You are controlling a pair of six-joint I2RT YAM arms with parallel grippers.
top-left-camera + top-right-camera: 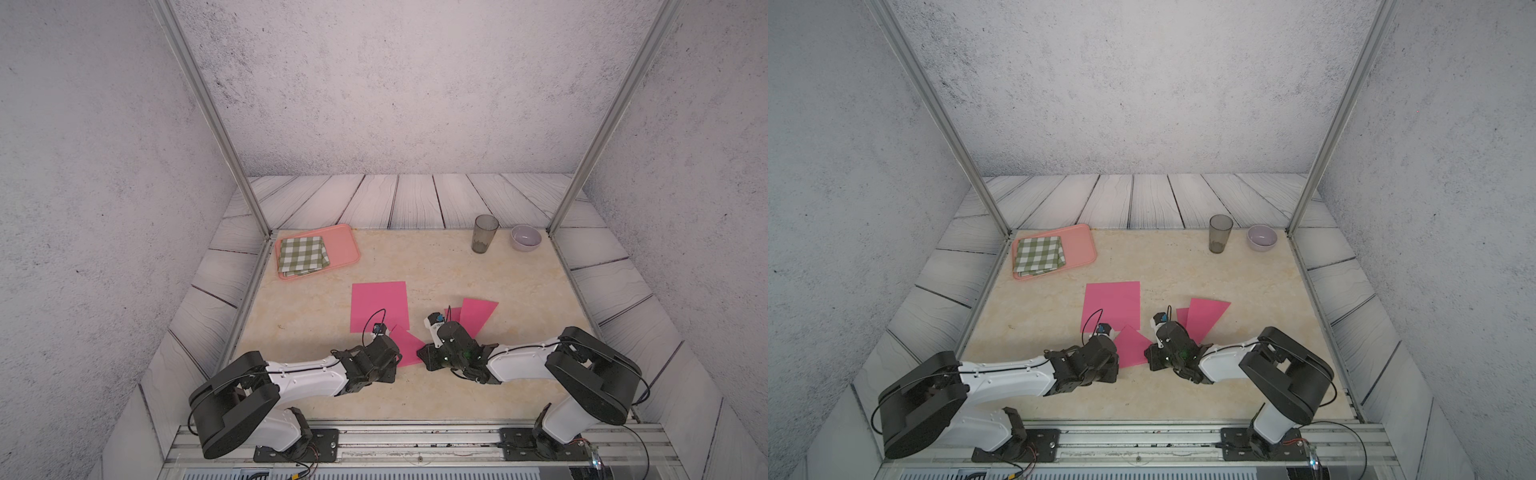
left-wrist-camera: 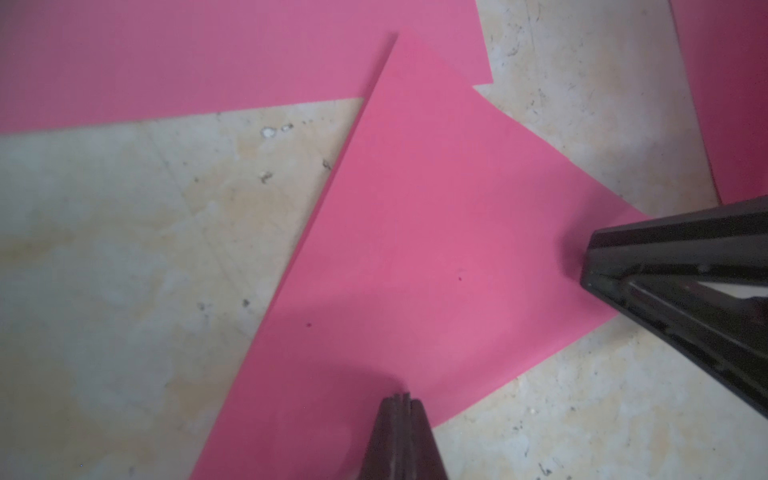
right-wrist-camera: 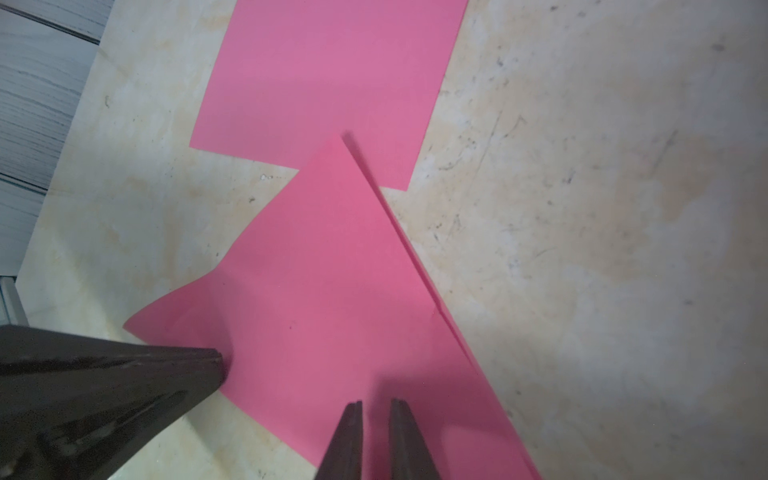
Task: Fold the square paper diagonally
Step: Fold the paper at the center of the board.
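You have nothing to read here: no text, label, brand, number or sign shows legibly in any view. The folded pink paper [image 1: 409,349], the square pink sheet [image 1: 378,305], the pink tray [image 1: 343,245], its green checked cloth [image 1: 302,254], the grey tumbler [image 1: 484,235] and the lilac bowl [image 1: 525,237] all show plain faces.

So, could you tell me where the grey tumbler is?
In both top views the grey tumbler stands far right on the table, just left of the lilac bowl.
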